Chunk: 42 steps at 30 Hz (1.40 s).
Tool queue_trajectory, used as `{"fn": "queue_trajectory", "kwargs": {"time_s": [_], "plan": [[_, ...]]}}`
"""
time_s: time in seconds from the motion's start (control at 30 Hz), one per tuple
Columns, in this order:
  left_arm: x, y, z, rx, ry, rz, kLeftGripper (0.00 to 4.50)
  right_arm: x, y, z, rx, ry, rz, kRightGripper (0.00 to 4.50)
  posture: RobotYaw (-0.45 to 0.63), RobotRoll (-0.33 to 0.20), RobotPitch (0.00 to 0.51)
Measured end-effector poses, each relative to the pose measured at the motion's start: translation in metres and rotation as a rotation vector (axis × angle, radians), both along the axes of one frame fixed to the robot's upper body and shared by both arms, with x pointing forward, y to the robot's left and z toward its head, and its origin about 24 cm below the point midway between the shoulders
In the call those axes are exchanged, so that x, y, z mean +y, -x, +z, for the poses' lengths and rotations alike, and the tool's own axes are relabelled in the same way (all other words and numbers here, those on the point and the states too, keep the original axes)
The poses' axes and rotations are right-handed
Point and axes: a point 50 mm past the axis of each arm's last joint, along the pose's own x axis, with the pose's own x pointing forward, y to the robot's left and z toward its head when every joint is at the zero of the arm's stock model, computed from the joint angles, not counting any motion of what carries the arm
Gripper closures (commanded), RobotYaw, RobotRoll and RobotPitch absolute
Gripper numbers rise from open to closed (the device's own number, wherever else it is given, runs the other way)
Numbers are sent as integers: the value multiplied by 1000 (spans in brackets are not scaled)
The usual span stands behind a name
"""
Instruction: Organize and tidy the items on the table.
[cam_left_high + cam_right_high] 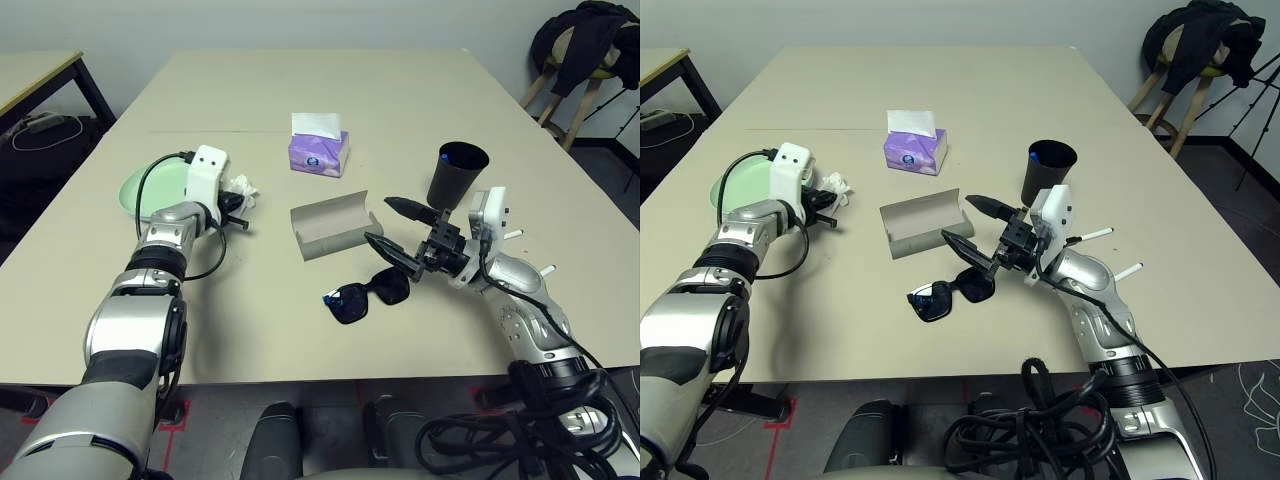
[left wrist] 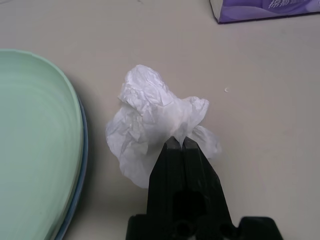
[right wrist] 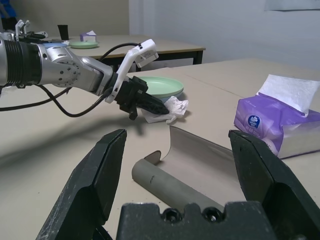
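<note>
L gripper [image 2: 176, 145] was pinched tight on the crumpled white tissue [image 2: 150, 120], fingers together w/ a fold of it between the tips. Tissue sat on the table [image 1: 400, 110] just beside the mint green plate [image 1: 150, 190], which lay stacked on a pale blue plate [image 2: 80, 165]; only the blue rim showed under it. Tissue was apart from the plate edge, on the side toward the purple tissue box [image 1: 319, 152].

R gripper [image 1: 395, 230] was spread wide, holding nothing, fingers pointing toward the robot's left. Grey glasses case [image 1: 335, 227] lay open just past its fingertips, not touching as far as could be told. Black sunglasses [image 1: 367, 294] lay on the table near the lower finger, on the robot's side of the case; contact w/ the finger couldn't be made out. Black cup [image 1: 456, 175] stood upright behind the R gripper, something blue inside it. Slim pen [image 1: 1088, 234] lay by the R wrist, partly hidden. Tissue box stood farther back, between the 2 arms, white sheet sticking up.
</note>
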Motion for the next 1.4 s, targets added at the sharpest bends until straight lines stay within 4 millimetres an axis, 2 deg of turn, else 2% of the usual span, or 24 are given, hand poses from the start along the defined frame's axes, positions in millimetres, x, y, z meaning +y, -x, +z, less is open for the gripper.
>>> {"fn": "queue_trajectory", "kwargs": {"time_s": [0.2, 0.43, 0.73, 0.83, 0.9, 1.0, 1.17, 1.27, 1.4], "plan": [[3, -2, 20, -57, 106, 2, 4476, 0, 0, 0, 0, -1, 1, 0, 82, 0, 55], [29, 4, 71, -217, 219, 71, 4476, 2, 0, 0, 0, -9, 4, 0, 103, 0, 53], [58, 8, 85, -305, 122, 271, 4476, 2, -3, 1, 5, -15, -11, 0, 111, 0, 46], [62, 7, 80, -295, 109, 327, 3863, 2, -3, 0, 8, -16, -13, 0, 114, 0, 41], [66, 8, 73, -290, 88, 363, 3219, 2, -3, 0, 8, -16, -15, 0, 109, 0, 41], [70, 9, 64, -284, 67, 402, 2025, 2, -3, 0, 8, -16, -16, 0, 102, 0, 41], [63, 10, 53, -319, 75, 319, 32, 1, -4, 0, 9, -17, -24, 0, 98, 0, 43], [56, 13, 40, -294, 132, 222, 32, 0, -4, 1, 9, -18, -38, 0, 98, 0, 49], [31, 22, 45, -335, 263, -97, 32, -4, -7, 1, 14, 5, -82, 0, 107, 0, 68]]}}
